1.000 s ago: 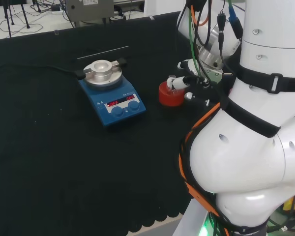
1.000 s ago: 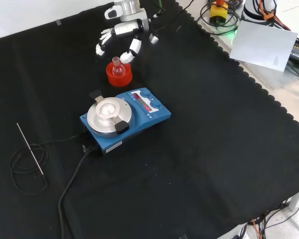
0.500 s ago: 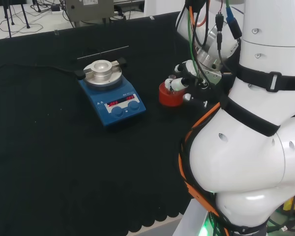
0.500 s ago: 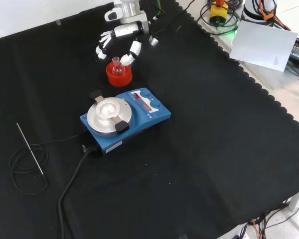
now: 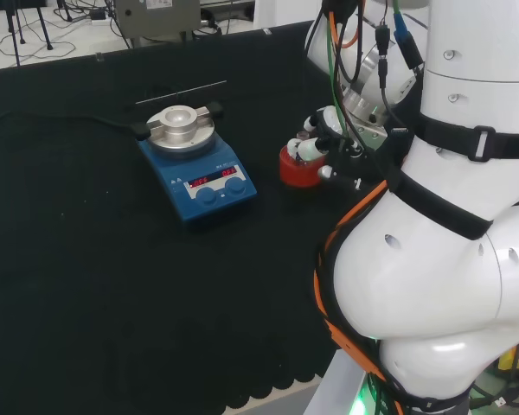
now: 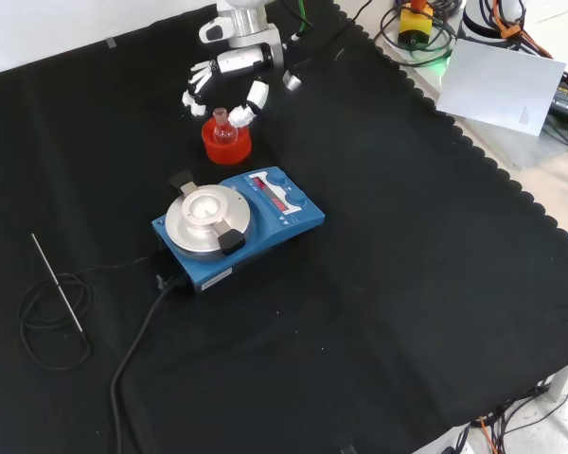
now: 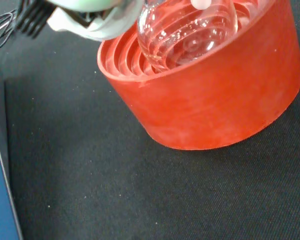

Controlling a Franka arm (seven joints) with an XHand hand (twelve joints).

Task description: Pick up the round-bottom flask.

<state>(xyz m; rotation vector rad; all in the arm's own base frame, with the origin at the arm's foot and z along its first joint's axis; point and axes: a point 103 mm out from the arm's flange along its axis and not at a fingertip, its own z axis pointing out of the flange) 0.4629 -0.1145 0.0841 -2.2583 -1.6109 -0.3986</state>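
Note:
A small clear round-bottom flask (image 6: 223, 130) stands upright in a red ribbed stand (image 6: 226, 147) on the black cloth, just beyond the blue hotplate in the front view. The hand (image 6: 231, 64) hangs right over it, fingers (image 6: 196, 94) to one side of the flask neck and the thumb (image 6: 247, 104) to the other, still apart from the glass. In the head view the hand (image 5: 327, 130) overlaps the stand (image 5: 297, 169) and hides most of the flask. The wrist view looks at the flask bulb (image 7: 186, 30) resting in the stand (image 7: 215, 105).
A blue hotplate stirrer (image 6: 235, 225) with a round metal top stands close to the stand, its cable (image 6: 137, 340) trailing toward the front. A thin rod with a coiled wire (image 6: 55, 298) lies at the left of the front view. The arm's white links (image 5: 441, 216) rise at the right of the head view.
The hand has partly closed over the flask, with fingers and thumb now nearer the neck. Flask, stand and hotplate have stayed put.

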